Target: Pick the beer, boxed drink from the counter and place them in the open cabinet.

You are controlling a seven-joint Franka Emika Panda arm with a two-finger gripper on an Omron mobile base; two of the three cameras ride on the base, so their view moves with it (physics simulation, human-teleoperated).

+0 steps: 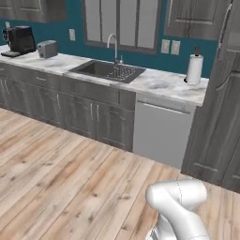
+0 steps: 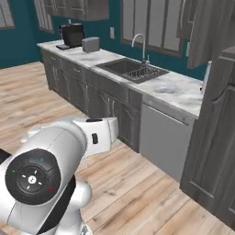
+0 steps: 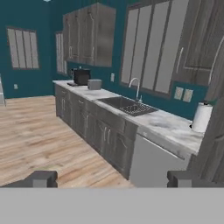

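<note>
Gripper (image 3: 109, 179) hangs with fingers spread wide, grasping nothing, pointed at the marble worktop (image 3: 170, 127) with sink (image 3: 124, 105) and paper-towel roll (image 3: 202, 117); where the beer and boxed drink are cannot be told

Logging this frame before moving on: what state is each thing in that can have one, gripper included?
gripper: open, nothing between the fingertips.
tall cabinet: lower doors closed.
dishwasher: door closed.
base cabinets: doors closed.
faucet: no water running.
paper-towel roll: upright on the worktop.
toaster: upright, nothing sticking out of it.
coffee machine: upright on the worktop.
</note>
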